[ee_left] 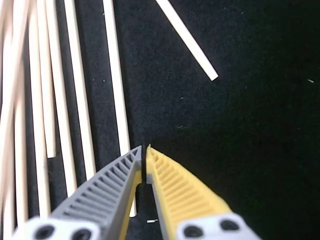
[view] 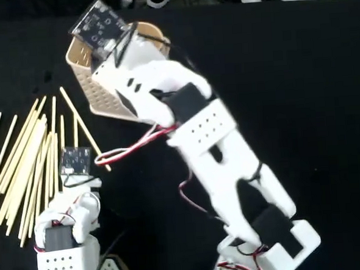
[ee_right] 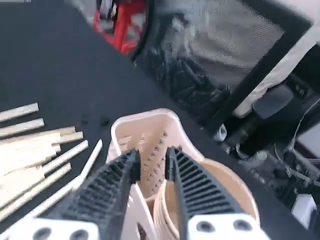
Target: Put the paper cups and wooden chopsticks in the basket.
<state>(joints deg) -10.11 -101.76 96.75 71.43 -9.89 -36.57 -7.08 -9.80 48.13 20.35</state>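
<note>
Several wooden chopsticks (view: 28,156) lie fanned out on the black table at the left. My left gripper (ee_left: 145,150) is shut and empty, low over the cloth, its tips just beside one chopstick (ee_left: 116,90); another chopstick (ee_left: 187,42) lies farther off. The tan slotted basket (view: 101,94) stands at the back left. My right gripper (ee_right: 153,159) hangs open over the basket (ee_right: 145,132) with nothing between its fingers. Stacked paper cups (ee_right: 220,192) sit inside the basket, and a cup rim (view: 154,31) shows past the right arm.
The right arm (view: 217,151) stretches diagonally from the front right to the basket. The left arm's base (view: 62,252) sits at the front left next to the chopstick pile. Behind the table stand a chair (ee_right: 220,55) and a red object (ee_right: 117,22).
</note>
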